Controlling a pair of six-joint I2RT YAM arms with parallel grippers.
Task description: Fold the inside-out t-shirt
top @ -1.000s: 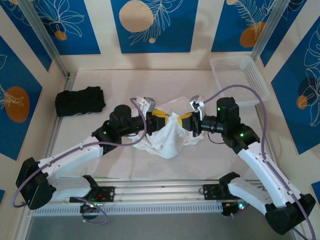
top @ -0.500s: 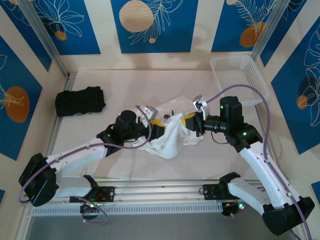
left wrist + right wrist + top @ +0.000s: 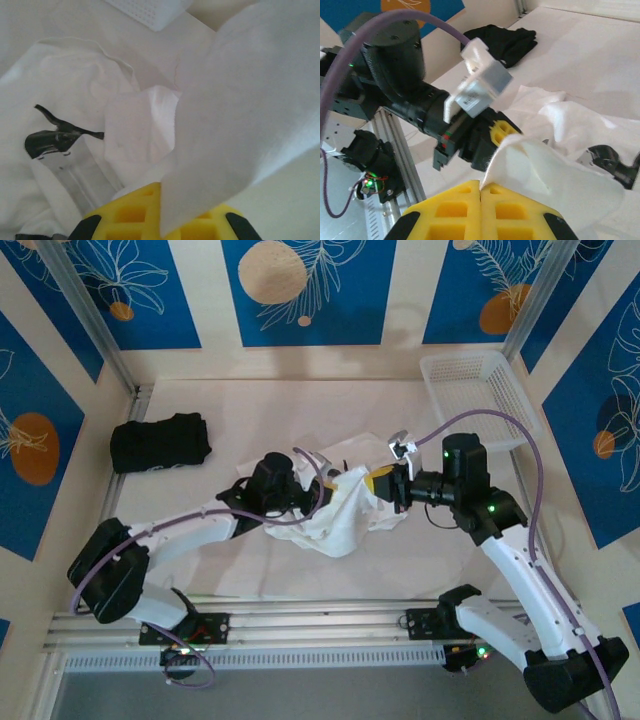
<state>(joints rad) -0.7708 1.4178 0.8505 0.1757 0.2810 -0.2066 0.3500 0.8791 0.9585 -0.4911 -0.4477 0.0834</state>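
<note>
One white t-shirt (image 3: pixel 335 525) lies crumpled at the centre of the counter (image 3: pixel 300 410). Its heap stretches roughly left to right across the overhead view, and a peak of cloth is lifted between my two tools. I cannot tell which way its neck or hem points. My left tool (image 3: pixel 322 490) reaches in from the left, its yellow pads pressed together on a fold of the cloth. My right tool (image 3: pixel 383 486) faces it from the right, pads pinching the raised edge. At the left of the frame sits a black folded garment (image 3: pixel 160 442), and at the upper right a white basket (image 3: pixel 480 395), both well apart from the shirt.
</note>
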